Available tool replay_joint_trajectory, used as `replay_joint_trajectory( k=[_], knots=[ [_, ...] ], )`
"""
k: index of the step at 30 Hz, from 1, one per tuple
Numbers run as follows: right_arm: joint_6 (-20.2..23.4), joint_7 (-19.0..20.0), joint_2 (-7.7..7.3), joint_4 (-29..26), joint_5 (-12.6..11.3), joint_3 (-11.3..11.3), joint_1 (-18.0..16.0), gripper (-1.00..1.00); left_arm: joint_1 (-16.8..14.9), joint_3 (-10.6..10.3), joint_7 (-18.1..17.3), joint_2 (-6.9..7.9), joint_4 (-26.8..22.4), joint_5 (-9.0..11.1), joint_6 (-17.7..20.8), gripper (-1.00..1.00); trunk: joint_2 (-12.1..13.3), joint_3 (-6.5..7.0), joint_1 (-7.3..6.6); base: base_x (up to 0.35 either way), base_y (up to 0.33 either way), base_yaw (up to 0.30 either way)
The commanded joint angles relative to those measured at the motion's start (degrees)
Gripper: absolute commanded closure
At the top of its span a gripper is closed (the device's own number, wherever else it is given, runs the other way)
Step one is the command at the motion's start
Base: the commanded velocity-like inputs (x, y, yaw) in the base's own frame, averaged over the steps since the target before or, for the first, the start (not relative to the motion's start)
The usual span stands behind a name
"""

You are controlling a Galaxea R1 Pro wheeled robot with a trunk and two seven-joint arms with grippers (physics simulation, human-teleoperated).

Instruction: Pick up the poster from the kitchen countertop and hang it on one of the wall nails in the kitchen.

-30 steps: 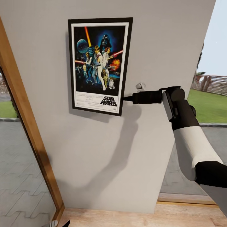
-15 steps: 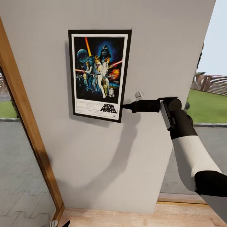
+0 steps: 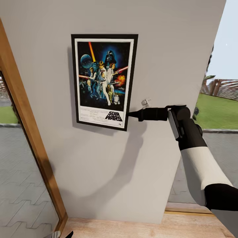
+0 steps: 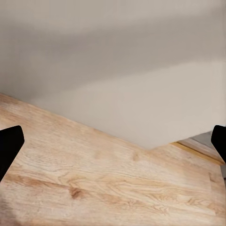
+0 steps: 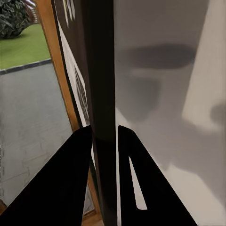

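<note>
The poster (image 3: 104,81), a framed Star Wars print, stands upright and just off the light-grey wall (image 3: 172,49). My right gripper (image 3: 129,114) reaches in from the right and is shut on the frame's lower right edge. In the right wrist view the dark frame edge (image 5: 101,84) runs between the two black fingers (image 5: 75,165), with the wall just behind it. My left gripper (image 4: 113,141) hangs low over the wooden floor, open with nothing between its fingers. The wall nails are hidden, and the kitchen countertop is out of view.
A wooden door or window frame (image 3: 29,138) slants along the left of the wall panel, with paving outside. To the right of the panel is an opening (image 3: 218,105) onto grass. Light wood floor (image 3: 132,228) lies below.
My right gripper has lowered the poster down the wall, most of it in the first half second, with only a slight further drop since. The poster keeps about the same tilt.
</note>
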Motion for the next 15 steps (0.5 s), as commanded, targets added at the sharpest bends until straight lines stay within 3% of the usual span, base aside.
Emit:
replay_joint_trajectory(
  k=[1, 15],
  knots=[
    [0.42, 0.22, -0.03, -0.03, -0.06, 0.04, 0.05, 1.0, -0.02, -0.49, -0.09, 0.02, 0.05, 0.35, -0.33, -1.0, -0.04, -0.03, 0.02, 0.0, 0.0, 0.0],
    [0.34, 0.21, 0.05, -0.1, -0.06, 0.12, 0.56, 1.0, -0.02, -0.49, -0.05, -0.01, 0.05, 0.35, -0.32, -1.0, -0.04, -0.03, 0.02, 0.0, 0.0, 0.0]
  ],
)
